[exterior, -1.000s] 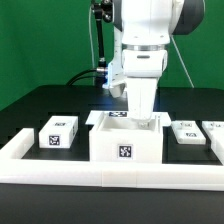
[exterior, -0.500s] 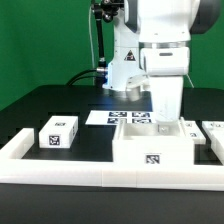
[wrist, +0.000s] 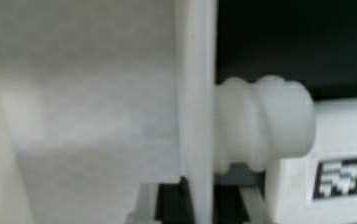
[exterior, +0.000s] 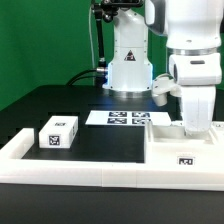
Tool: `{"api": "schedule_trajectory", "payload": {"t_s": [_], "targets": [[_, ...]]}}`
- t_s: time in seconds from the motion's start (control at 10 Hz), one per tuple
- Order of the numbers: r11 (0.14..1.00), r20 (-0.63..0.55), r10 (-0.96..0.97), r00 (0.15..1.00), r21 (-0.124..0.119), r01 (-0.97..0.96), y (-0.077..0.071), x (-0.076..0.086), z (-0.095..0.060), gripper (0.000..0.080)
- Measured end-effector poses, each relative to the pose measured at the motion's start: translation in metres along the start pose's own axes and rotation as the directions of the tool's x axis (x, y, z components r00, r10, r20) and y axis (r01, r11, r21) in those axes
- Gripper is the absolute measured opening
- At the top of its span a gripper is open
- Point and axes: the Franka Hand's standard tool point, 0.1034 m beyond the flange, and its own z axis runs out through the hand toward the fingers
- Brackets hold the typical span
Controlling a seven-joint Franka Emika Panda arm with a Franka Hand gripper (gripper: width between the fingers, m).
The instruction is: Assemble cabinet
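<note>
The white open cabinet box (exterior: 168, 150), with a tag on its front, stands at the exterior view's right, against the low white rail. My gripper (exterior: 197, 126) reaches down into it and is shut on one of its thin walls. In the wrist view the wall (wrist: 196, 90) runs between my fingers (wrist: 173, 203); my gripper (wrist: 203, 200) pinches it. Beside the wall lies a white knobbed part (wrist: 273, 120) with a tag. A small white tagged block (exterior: 58, 133) sits apart at the exterior view's left.
The long low white rail (exterior: 80, 170) runs along the front and turns back at the left corner. The marker board (exterior: 125, 118) lies flat in the middle at the back. The robot base stands behind it. Another white piece (exterior: 218, 128) shows at the right edge.
My gripper has slid the cabinet box from the middle to the exterior view's right, along the rail. The marker board is now uncovered. The small block has not moved.
</note>
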Motion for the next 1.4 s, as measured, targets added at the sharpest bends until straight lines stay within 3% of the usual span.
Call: {"api": "schedule_trajectory", "payload": {"t_s": [0.5, 0.7, 1.0, 1.3, 1.4], "targets": [[1.000, 0.000, 0.003, 1.000, 0.000, -0.003, 0.0004, -0.0016, -0.0001, 0.0031], [1.000, -0.009, -0.007, 1.000, -0.013, 0.007, 0.0001, 0.0068, -0.0004, 0.0031], [1.000, 0.007, 0.003, 1.000, 0.003, -0.003, 0.0000, 0.0069, -0.0013, 0.0031], [1.000, 0.005, -0.013, 1.000, 0.003, 0.013, 0.0002, 0.0044, 0.0004, 0.0031], [1.000, 0.005, -0.012, 1.000, 0.004, 0.012, 0.0001, 0.0038, 0.0006, 0.0215]]}}
